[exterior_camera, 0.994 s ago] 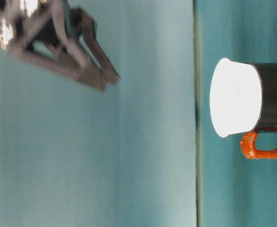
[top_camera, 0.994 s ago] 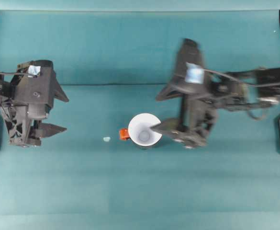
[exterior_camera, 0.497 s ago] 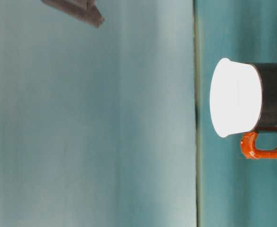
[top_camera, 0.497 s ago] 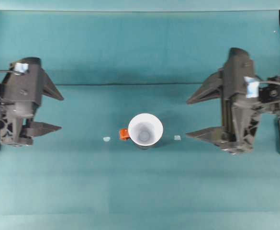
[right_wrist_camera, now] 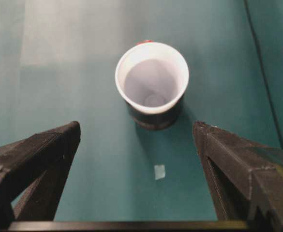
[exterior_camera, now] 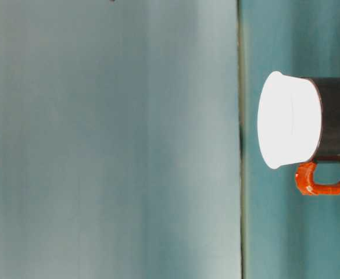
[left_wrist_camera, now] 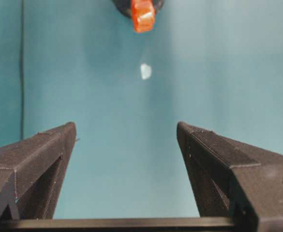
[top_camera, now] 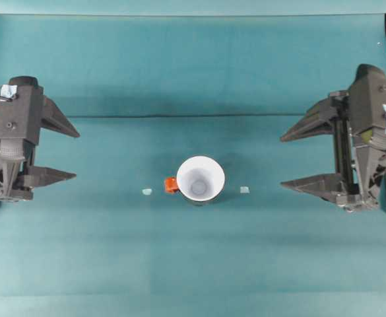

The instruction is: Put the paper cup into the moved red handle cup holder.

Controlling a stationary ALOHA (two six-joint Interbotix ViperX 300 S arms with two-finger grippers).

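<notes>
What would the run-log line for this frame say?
paper cup: seated upright in red handle cup holder | left gripper: open, apart | right gripper: open, apart | task: looks done

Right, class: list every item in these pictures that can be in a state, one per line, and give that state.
paper cup: upright, empty, seated in the holder.
red handle cup holder: upright on the table, holding the cup.
left gripper: open, empty, away from the cup.
right gripper: open, empty, away from the cup.
</notes>
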